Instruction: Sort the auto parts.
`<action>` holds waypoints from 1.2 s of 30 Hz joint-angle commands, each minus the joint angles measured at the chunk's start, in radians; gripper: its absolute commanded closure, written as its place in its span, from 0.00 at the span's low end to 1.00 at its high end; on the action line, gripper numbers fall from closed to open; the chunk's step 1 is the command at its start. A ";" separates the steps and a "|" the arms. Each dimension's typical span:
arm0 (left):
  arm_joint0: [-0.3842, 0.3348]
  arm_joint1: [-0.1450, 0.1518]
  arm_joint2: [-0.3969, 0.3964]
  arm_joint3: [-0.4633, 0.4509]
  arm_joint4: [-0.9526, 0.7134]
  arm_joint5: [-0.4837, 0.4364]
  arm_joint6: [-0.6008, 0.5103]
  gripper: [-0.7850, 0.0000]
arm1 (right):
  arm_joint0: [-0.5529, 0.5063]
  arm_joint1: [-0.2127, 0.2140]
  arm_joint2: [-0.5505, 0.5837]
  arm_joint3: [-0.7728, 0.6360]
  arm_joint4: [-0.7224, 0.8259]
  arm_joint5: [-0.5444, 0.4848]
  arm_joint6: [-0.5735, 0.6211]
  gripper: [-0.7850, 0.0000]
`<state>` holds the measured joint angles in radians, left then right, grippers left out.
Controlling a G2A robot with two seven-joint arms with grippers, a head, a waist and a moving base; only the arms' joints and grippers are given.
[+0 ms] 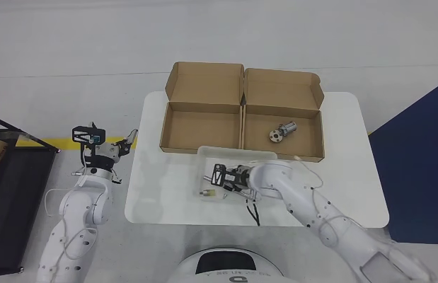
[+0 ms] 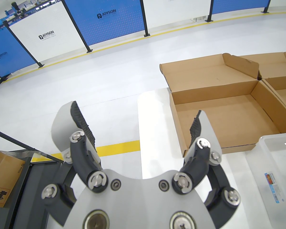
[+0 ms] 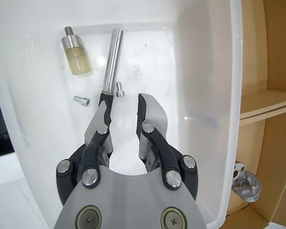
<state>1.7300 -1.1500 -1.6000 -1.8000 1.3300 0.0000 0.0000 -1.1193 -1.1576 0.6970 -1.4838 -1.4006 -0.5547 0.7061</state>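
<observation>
**Hidden / unclear.** Top view: the R arm covers much of the clear bin [image 1: 204, 151], so its contents are hard to make out there. R wrist view: the near end of the steel rod [image 3: 113, 60] meets the tip of one finger [image 3: 106, 106] of the right end effector [image 3: 122, 96]; contact cannot be told. The flanged metal part [image 3: 246, 187] is partly cut off behind the bin wall [image 3: 205, 96]. L wrist view: the bin [image 2: 271, 148] is cut by the frame edge.

**Containers.** The right end effector is inside the bin, fingers apart, nothing between them. Just ahead of its fingertips lie two socket screws [image 3: 81, 101] [image 3: 120, 89], one on each side of the rod's near end. The rod runs away from the fingertips. Farther ahead, beside the rod, lies a cylinder [image 3: 75, 53] w/ a threaded stud and a yellowish body. The flanged metal part [image 1: 281, 131] lies in the right cardboard box [image 1: 303, 152], outside the bin, beside and behind the end effector. The left cardboard box [image 2: 217, 120] stands ahead of the left end effector [image 2: 136, 107] and touches the right box.

**Surroundings.** The left end effector hovers at the edge of the surface [image 1: 162, 191], fingers wide apart, holding nothing. Below it is floor w/ a yellow line [image 2: 116, 146]. Beside it is a black cart [image 2: 38, 175]. Partition panels [image 2: 104, 22] stand far ahead.
</observation>
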 commanded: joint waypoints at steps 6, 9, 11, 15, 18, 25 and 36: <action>0.000 0.000 0.000 0.000 0.000 0.000 0.000 0.00 | 0.052 -0.034 -0.062 0.085 0.001 0.007 0.049 0.71; 0.000 0.000 0.000 0.000 0.000 0.000 0.000 0.00 | 0.070 -0.051 -0.088 0.112 0.005 0.015 0.069 0.73; 0.000 0.000 0.000 0.000 0.000 0.000 0.000 0.00 | 0.079 -0.059 -0.099 0.125 0.008 0.017 0.078 0.73; 0.000 0.000 0.000 0.000 0.000 0.000 0.000 0.00 | 0.102 -0.077 -0.117 0.156 0.023 0.023 0.090 0.75; 0.000 0.000 0.000 0.000 0.000 0.000 0.000 0.00 | 0.115 -0.088 -0.117 0.172 0.021 0.076 0.106 0.75; 0.000 0.000 0.000 0.000 0.000 0.000 0.000 0.00 | 0.096 -0.077 -0.067 0.129 0.023 0.092 0.088 0.73; 0.000 0.000 0.000 0.000 0.000 0.000 0.000 0.00 | 0.095 -0.089 -0.093 0.127 0.041 -0.010 0.082 0.72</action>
<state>1.7300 -1.1500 -1.6000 -1.8000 1.3300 0.0000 0.0000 -1.0245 -1.2462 0.6020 -1.3571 -1.3717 -0.5483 0.8017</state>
